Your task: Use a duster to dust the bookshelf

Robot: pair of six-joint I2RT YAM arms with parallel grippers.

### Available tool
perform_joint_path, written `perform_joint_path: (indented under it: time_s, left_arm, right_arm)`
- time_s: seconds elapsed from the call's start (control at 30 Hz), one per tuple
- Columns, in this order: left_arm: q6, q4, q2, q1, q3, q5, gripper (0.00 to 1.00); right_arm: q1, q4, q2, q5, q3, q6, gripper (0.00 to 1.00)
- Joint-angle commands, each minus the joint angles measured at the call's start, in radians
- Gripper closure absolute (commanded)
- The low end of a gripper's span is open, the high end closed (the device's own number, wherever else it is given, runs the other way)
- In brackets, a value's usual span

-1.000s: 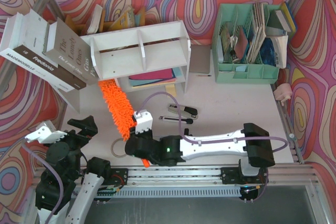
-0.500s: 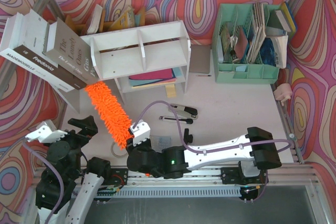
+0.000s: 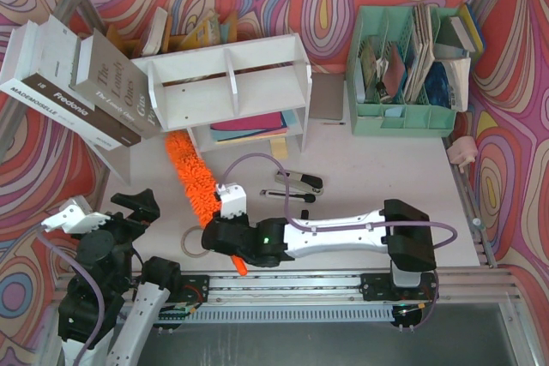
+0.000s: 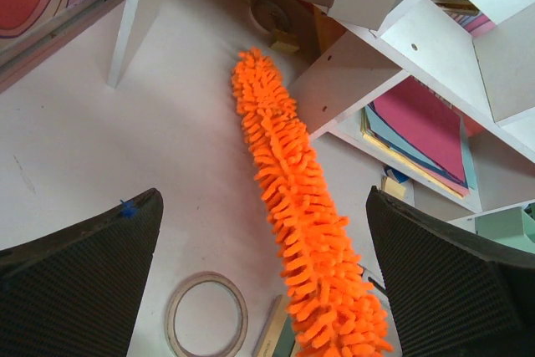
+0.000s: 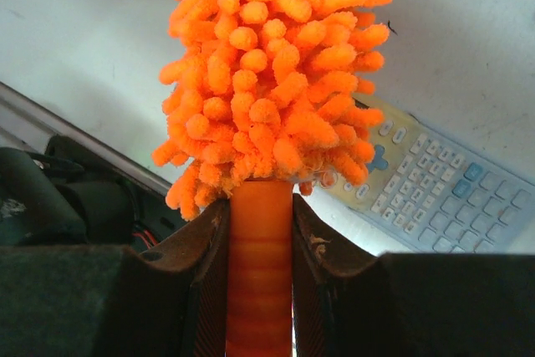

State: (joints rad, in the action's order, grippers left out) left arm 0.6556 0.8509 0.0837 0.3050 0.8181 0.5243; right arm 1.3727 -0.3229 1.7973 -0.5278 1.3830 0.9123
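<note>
The white bookshelf (image 3: 227, 83) stands at the back centre with coloured folders in its lower tier. The orange fluffy duster (image 3: 193, 179) slants up and left over the table, its tip beside the shelf's lower left corner. My right gripper (image 3: 214, 222) is shut on the duster's orange handle (image 5: 259, 265), right below the fluff. In the left wrist view the duster (image 4: 292, 206) runs up toward the shelf's side panel (image 4: 343, 81). My left gripper (image 3: 129, 212) hangs open at the near left, away from the duster; its black fingers (image 4: 84, 273) frame that view.
Large books (image 3: 77, 83) lean against the shelf's left side. A tape ring (image 3: 193, 242) lies by the right gripper, a calculator (image 5: 435, 190) under the duster. A stapler (image 3: 300, 181) and a dark tool (image 3: 287, 195) lie mid-table. The mint-green organizer (image 3: 403, 70) stands back right.
The duster swung left away from the shelf half a second ago, then back right, so its tip is again by the shelf's lower left corner. The left arm has stayed still.
</note>
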Motion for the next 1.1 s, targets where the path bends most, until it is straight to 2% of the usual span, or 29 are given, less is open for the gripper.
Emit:
perform_joint_path:
  time_s: [0.0,0.13,0.3,0.4,0.5,0.6,0.8,1.07]
  left_arm:
    - [0.007,0.002,-0.002,-0.007,-0.007,0.008,0.01]
    - [0.007,0.003,-0.004,-0.008,-0.007,0.011,0.02]
    - [0.007,0.001,0.0,-0.007,-0.007,0.008,0.01]
    - [0.007,0.002,-0.001,-0.007,-0.007,0.008,0.02]
    - [0.007,0.002,-0.001,-0.007,-0.007,0.008,0.01]
    - [0.008,0.003,-0.005,-0.007,-0.007,0.009,0.02]
    - [0.008,0.003,-0.008,-0.007,-0.007,0.013,0.02]
    - [0.009,0.004,-0.014,-0.007,-0.005,0.018,0.02]
  right_arm:
    - [0.026,0.052,-0.05,-0.089,0.021,-0.039,1.0]
    - [0.125,0.267,-0.137,-0.288,-0.045,-0.223,1.0]
    - [0.133,0.249,-0.127,-0.304,-0.051,-0.197,1.0]
    - [0.1,0.111,-0.09,-0.236,-0.002,-0.08,1.0]
    - [0.038,0.067,-0.064,-0.092,-0.004,-0.016,1.0]
    - [0.011,0.053,-0.049,-0.044,-0.001,0.001,1.0]
    - [0.012,0.15,-0.032,0.02,0.043,-0.141,1.0]
    - [0.068,0.31,-0.034,0.008,0.042,-0.31,1.0]
